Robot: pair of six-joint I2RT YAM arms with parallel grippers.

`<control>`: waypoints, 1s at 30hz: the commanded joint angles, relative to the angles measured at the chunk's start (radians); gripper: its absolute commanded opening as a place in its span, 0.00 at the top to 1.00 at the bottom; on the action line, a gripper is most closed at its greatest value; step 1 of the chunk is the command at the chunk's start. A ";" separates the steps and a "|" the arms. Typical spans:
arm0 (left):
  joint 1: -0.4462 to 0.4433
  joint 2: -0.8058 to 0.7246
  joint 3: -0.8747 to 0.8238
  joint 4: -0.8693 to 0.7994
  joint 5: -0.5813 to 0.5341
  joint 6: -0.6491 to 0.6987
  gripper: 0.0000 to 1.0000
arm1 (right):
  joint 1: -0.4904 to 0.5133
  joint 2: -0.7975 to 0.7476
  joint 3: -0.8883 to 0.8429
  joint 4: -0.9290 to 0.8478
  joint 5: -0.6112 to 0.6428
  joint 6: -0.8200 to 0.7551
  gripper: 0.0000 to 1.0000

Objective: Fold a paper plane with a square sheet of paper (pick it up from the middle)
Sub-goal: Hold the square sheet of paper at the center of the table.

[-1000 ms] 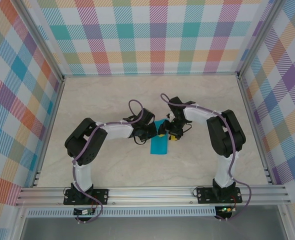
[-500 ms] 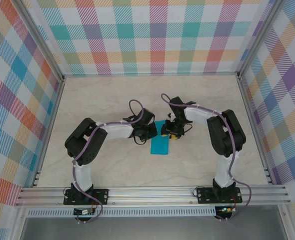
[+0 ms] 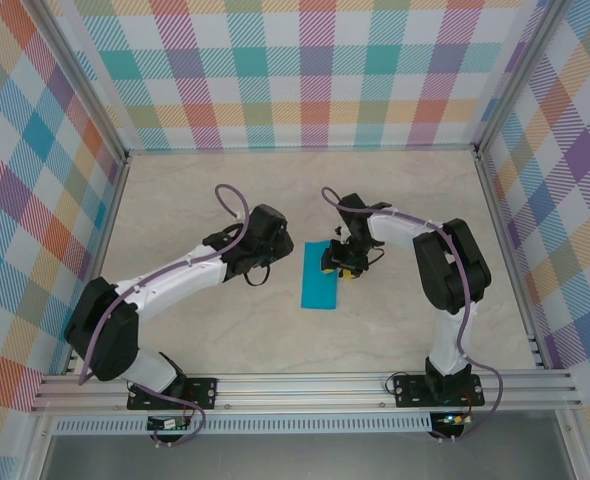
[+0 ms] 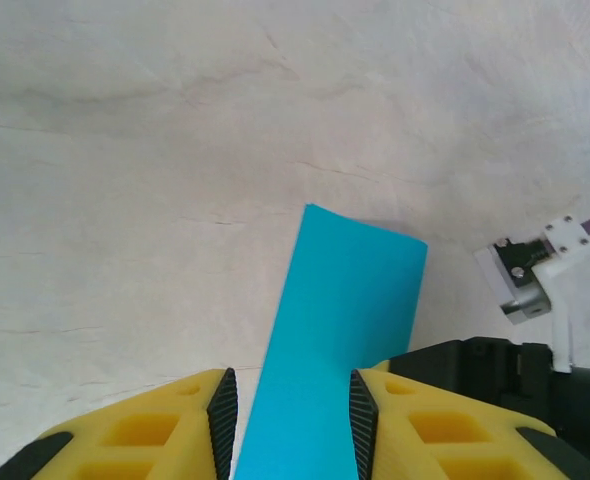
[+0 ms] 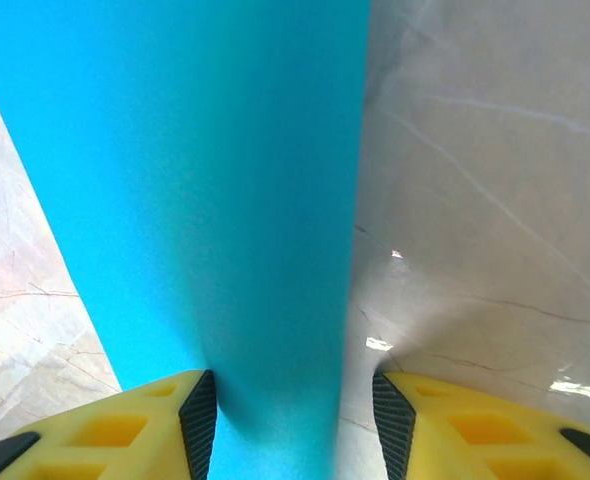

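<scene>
- The sheet of paper [image 3: 318, 283] lies flat near the middle of the bench [image 3: 195, 200], creased into a long teal rectangle (no nose folds can be seen, so the plane looks to be at an early stage).
- The right pincer [image 5: 295, 400] sits over the far part of the strip. Its jaws are parted and the paper runs between and beneath them. Nothing is pinched, and it cannot be told whether the tips touch the paper.
- The left pincer [image 4: 293, 400] stands near the strip's left edge, jaws parted and grasping nothing, with the paper ahead of it.
- Risk: nothing clamps the light sheet, so a fingertip dragging across it could slide or turn it. The next crease would then land crooked.
- Risk: closing the right pincer where it stands could bunch the paper up between the pads and wrinkle it, instead of lifting one clean layer.
- Risk: the two pincers are near each other over a narrow strip, so a careless approach from the left could knock the right one.
</scene>
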 commanded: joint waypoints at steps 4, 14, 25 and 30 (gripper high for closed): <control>0.008 -0.009 -0.044 -0.060 -0.035 -0.027 0.63 | -0.003 0.073 0.027 -0.077 0.059 0.003 0.47; 0.009 0.027 -0.035 -0.012 0.037 -0.001 0.64 | -0.003 0.087 0.026 -0.084 0.055 -0.019 0.49; 0.008 0.081 -0.017 0.014 0.101 0.023 0.66 | -0.003 0.107 0.038 -0.102 0.087 -0.052 0.51; 0.008 0.095 -0.012 0.022 0.115 0.025 0.66 | -0.004 0.116 0.044 -0.113 0.098 -0.054 0.50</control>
